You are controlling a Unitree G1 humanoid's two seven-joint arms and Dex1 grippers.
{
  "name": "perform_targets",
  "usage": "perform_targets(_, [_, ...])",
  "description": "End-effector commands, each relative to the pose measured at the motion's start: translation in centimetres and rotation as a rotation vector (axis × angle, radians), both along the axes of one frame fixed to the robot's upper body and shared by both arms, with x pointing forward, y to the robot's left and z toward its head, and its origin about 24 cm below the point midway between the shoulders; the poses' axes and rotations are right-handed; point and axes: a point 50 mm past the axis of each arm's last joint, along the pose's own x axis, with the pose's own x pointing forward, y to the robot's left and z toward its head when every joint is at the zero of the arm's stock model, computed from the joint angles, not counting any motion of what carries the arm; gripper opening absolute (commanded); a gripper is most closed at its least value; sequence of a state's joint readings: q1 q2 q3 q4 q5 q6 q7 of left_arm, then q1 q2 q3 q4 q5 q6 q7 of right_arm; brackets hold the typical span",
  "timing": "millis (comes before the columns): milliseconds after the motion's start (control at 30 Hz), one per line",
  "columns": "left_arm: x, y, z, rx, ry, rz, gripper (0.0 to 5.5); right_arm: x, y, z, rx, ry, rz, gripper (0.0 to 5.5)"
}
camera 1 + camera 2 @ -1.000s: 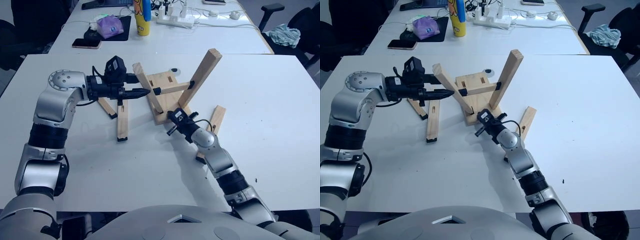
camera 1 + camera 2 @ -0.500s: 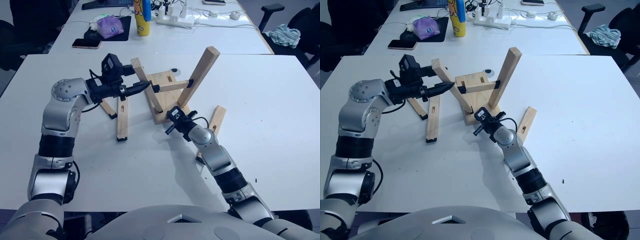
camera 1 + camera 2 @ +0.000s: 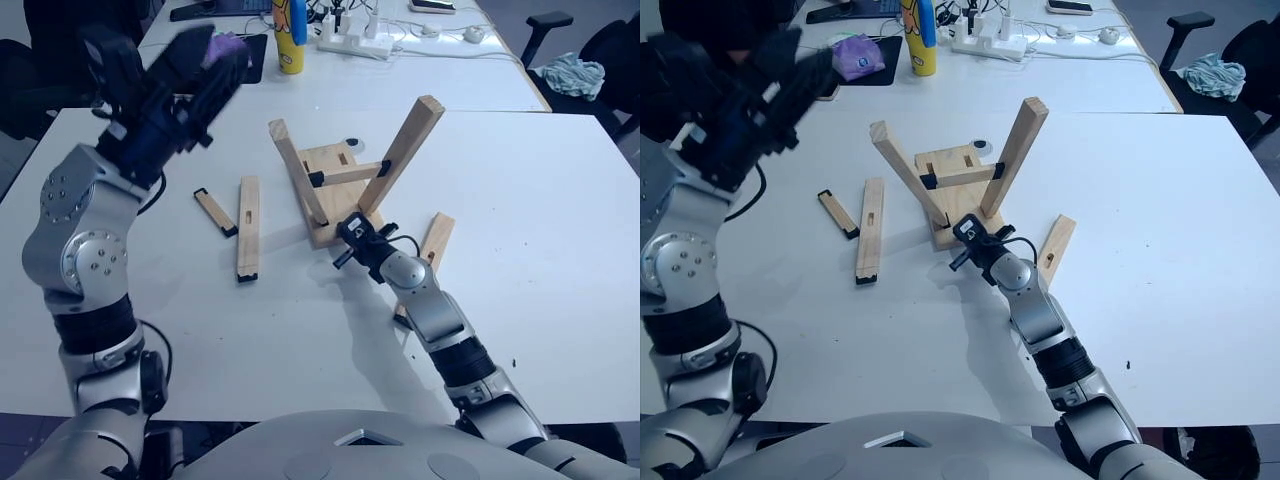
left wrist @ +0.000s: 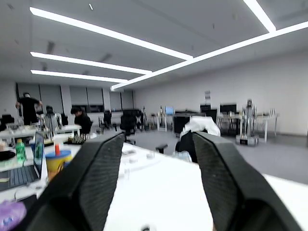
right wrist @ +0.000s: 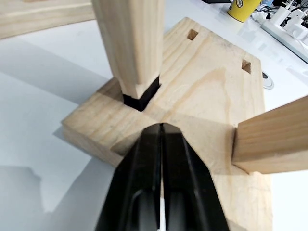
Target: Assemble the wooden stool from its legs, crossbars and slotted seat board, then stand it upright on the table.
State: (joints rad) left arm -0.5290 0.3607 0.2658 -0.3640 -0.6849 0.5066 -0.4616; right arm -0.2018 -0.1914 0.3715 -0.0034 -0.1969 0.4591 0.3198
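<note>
1. The wooden stool lies upside down near the middle of the white counter (image 3: 530, 190). Its slotted seat board (image 3: 338, 205) is flat on the surface. Two legs rise from it, the left leg (image 3: 296, 170) leaning outward and the right leg (image 3: 403, 150) slanting the other way. A crossbar (image 3: 346, 175) bridges them.
2. The right tool (image 5: 160, 126) sits at the board's near corner, just beside the dark slot that holds one leg. Its two black fingers are pressed together with nothing between them. Whether the tips bear on the wood or hang a hair above it cannot be told.
3. The left tool (image 4: 158, 136) is held high over the counter's far left side, well away from the stool. It appears as a dark blur from the head camera. Its own camera shows the fingers (image 4: 98, 178) spread wide and empty, pointing across the room.
4. A loose leg (image 3: 247, 227) lies flat to the left of the stool. A short crossbar (image 3: 215, 211) with dark ends lies just beside it.
5. Another loose leg (image 3: 434, 236) lies to the right of the board. Its middle is hidden behind the right forearm.
6. Two open slots (image 5: 192, 34) show at the board's far edge. The board's far corners are in plain view.
7. A yellow bottle (image 3: 290, 40) and a power strip (image 3: 350, 42) stand on the desk behind.
</note>
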Motion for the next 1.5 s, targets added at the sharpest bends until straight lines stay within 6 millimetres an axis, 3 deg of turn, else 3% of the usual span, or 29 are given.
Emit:
perform_targets(33, [1.4,-1.7,1.7,-0.073,-0.038,0.028,1.92,-3.5,-2.6,-7.1,-0.128,0.356,-0.086,0.00])
perform_targets(367, [2.4,-4.9,2.6,-0.353,-0.002,-0.071,0.42,-3.1,-2.4,-7.3,-0.130,0.345,-0.073,0.00])
perform_targets(500, [1.9,-4.2,4.2,-0.371,-0.053,-0.044,0.02,-3.0,-2.3,-7.3,-0.139,0.339,-0.062,0.00])
perform_targets(567, [2.5,-3.7,4.0,-0.282,-0.052,0.037,0.02,-2.9,-2.4,-7.3,-0.141,0.335,-0.063,0.00])
perform_targets(600, [3.3,-3.8,2.6,-0.216,0.011,0.068,0.02,-2.9,-2.3,-7.3,-0.141,0.334,-0.064,0.00])
perform_targets(667, [4.5,-5.7,-2.6,-0.079,0.238,0.021,0.02,-2.9,-2.1,-7.3,-0.144,0.334,-0.057,0.00])
perform_targets(800, [3.1,-10.9,-11.2,0.225,0.552,-0.101,0.02,-2.9,-1.8,-7.3,-0.145,0.338,-0.049,0.00])
perform_targets(867, [2.6,-11.8,-13.2,0.326,0.607,-0.100,0.02,-2.9,-1.5,-7.3,-0.147,0.340,-0.045,0.00])
perform_targets(1000, [4.1,-11.6,-9.1,0.218,0.406,-0.023,0.02,-2.9,-1.5,-7.6,-0.151,0.350,-0.053,0.00])
perform_targets(1233, [4.4,-8.3,-2.4,0.067,0.056,0.178,0.02,-3.1,-1.7,-7.9,-0.155,0.364,-0.072,0.00])
perform_targets(1367, [2.6,-6.8,1.8,-0.017,-0.147,0.254,0.02,-3.0,-1.9,-8.0,-0.151,0.366,-0.086,0.00])
perform_targets(1500, [-1.7,-5.3,7.7,-0.123,-0.453,0.330,0.02,-2.9,-1.9,-7.9,-0.140,0.356,-0.090,0.00])
